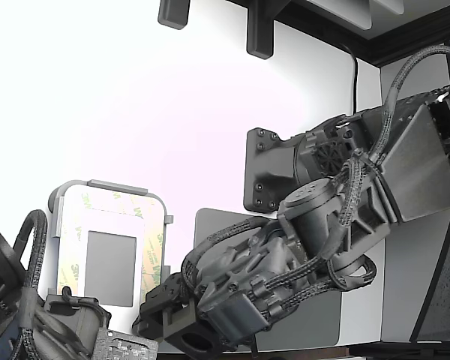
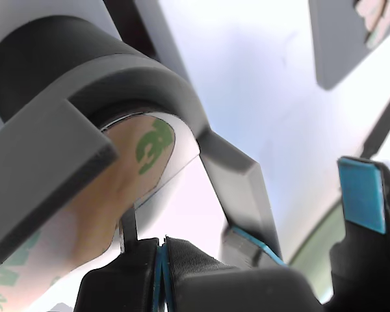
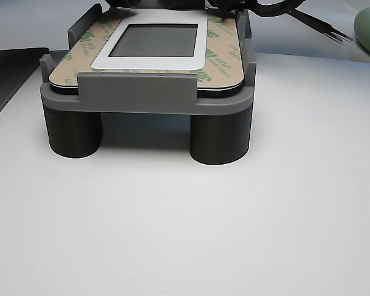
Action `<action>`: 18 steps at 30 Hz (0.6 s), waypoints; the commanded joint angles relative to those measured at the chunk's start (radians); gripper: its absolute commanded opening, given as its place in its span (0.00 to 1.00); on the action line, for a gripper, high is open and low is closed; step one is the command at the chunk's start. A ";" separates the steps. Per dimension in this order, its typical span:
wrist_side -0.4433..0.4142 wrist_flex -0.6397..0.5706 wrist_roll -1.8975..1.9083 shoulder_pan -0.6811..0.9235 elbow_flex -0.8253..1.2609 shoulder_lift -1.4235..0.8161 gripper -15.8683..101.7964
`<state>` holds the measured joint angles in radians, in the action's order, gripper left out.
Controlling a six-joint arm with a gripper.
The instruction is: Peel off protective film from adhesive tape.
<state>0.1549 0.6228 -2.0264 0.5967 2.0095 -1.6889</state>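
Exterior: my arm [image 1: 337, 217] reaches down to the lower edge of the fixture [image 1: 109, 247] at the exterior view's left. The film [image 1: 151, 247] with its green logos frames the grey pad [image 1: 111, 268] and looks largely in place on all sides. Gripper [image 1: 159, 300] sits at the fixture's lower right corner in this view; fingertips hidden, can't read the gap from here. A second arm [image 1: 15, 300] shows at lower left.

Wrist: gripper [image 2: 161, 250] is up close under the fixture's rounded corner. The two dark fingers [image 2: 195, 260] meet along a thin blue seam, with a dark sliver rising from it towards the film [image 2: 153, 146], which curls off the corner. I read the fingers as pressed together, probably pinching a film edge, but the contact itself is too tight to confirm. Bare tan tape [image 2: 101, 195] shows beside the logo.

Other view: fixture [image 3: 145, 98] stands on two dark legs on the white table [image 3: 185, 222]. Film [image 3: 219, 61] still borders the pad [image 3: 155, 40]; the gripper end is hidden behind it.

My read: the corner-grab step, with the peel barely begun. Next I need a slow pull at a low angle along the strip, keeping the pinch firm so the liner doesn't slip or tear.
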 commanded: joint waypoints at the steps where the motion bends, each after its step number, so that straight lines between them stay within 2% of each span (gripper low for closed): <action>1: 0.006 -0.017 -0.003 -0.012 -0.009 -0.029 0.07; 18: 0.031 -0.058 -0.017 -0.037 0.025 -0.029 0.08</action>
<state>0.1825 0.5737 -2.0417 0.5768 2.0494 -1.6966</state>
